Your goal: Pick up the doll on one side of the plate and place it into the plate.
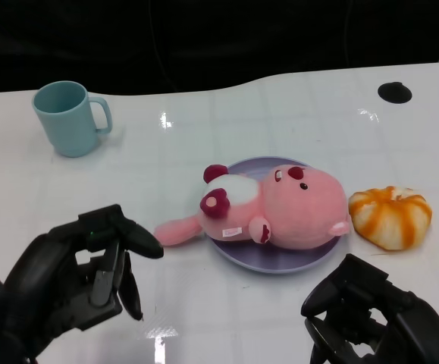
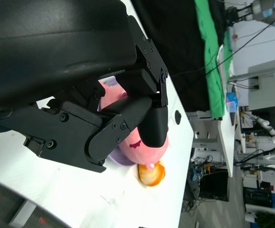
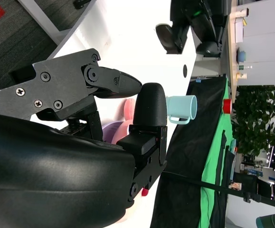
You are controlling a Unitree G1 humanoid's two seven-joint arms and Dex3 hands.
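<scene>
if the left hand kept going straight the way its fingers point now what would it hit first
Probably nothing on the table: the left hand points almost level and would pass above the pink doll lying on the purple plate. Depth is unclear, so that's a guess.

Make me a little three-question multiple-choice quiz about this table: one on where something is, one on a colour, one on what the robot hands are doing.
1. Where is the pink plush doll?
A. on the purple plate
B. inside the mug
C. in a robot hand

2. What colour is the mug?
A. red
B. light blue
C. black

3. What are the left robot hand and right robot hand holding?
A. the doll
B. the mug
C. nothing

Answers: 1 A, its body lies across the plate; 2 B, the head view shows it; 3 C, both are away from everything.
</scene>
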